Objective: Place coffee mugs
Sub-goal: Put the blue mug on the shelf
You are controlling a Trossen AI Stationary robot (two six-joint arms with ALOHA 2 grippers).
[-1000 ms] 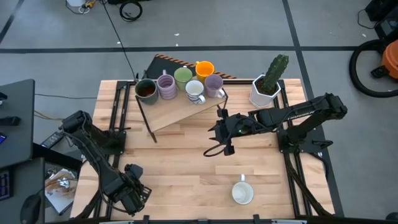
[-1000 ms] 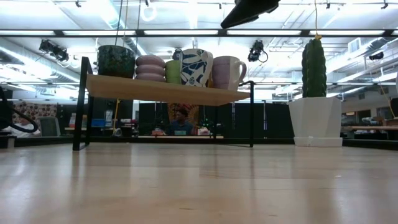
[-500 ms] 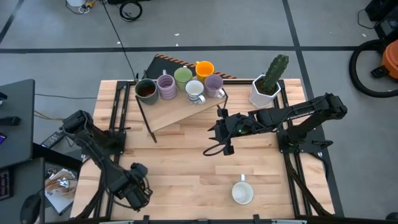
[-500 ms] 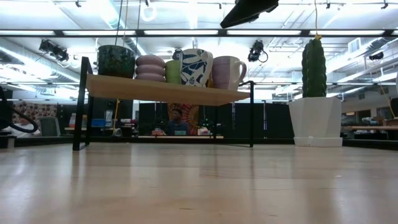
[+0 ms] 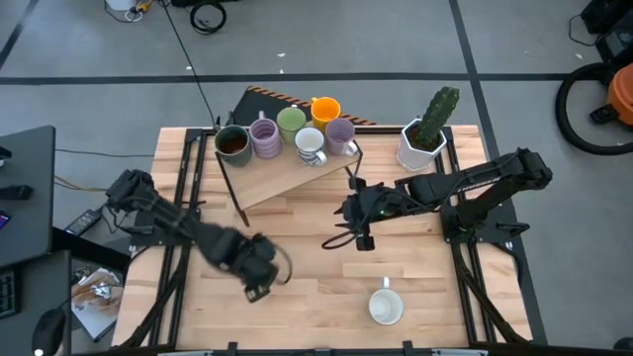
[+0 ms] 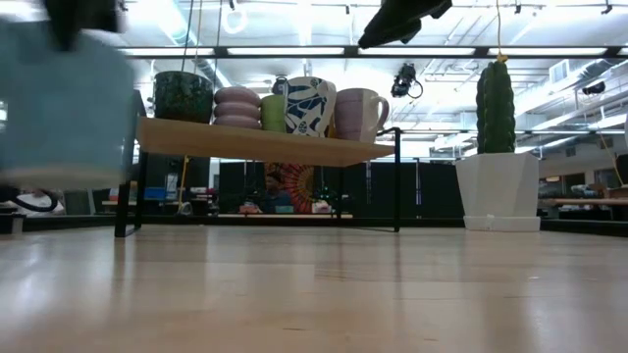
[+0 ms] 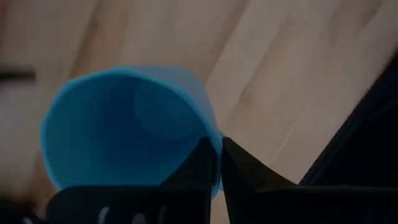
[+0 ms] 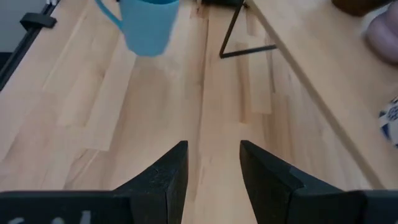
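We find the light wooden slatted table (image 5: 297, 247) bearing a low wooden shelf on a thin black metal frame (image 5: 287, 173) at its far side. To the right of the shelf stands a white faceted pot holding a green cactus (image 5: 425, 138), apart from the shelf.

The left arm reaches over the table's left-centre area. Its left gripper (image 5: 259, 282) is clenched on the rim of a blue ceramic mug (image 7: 124, 124); the left wrist view shows one finger (image 7: 196, 165) inside the rim and the other outside, pressed close together. In the right wrist view this mug (image 8: 146, 25) hangs clear above the table surface, and in the low view it appears as a blurred blue mass (image 6: 64, 103) at the left.

The right arm extends from the right side to the table's middle, in front of the shelf. The right gripper (image 8: 211, 165) is released, its fingers (image 8: 171, 168) parted and holding nothing.

On the shelf we count six mugs, grouped closely: a dark green glazed mug (image 5: 231, 143), a ribbed lilac mug (image 5: 265, 138), a green mug (image 5: 291, 123), an orange mug (image 5: 325, 108), a white mug with blue pattern (image 5: 311, 144) and a plain lilac mug (image 5: 340, 133).

A plain white ceramic mug (image 5: 386, 305) stands alone at the table's near right, well apart from both grippers.
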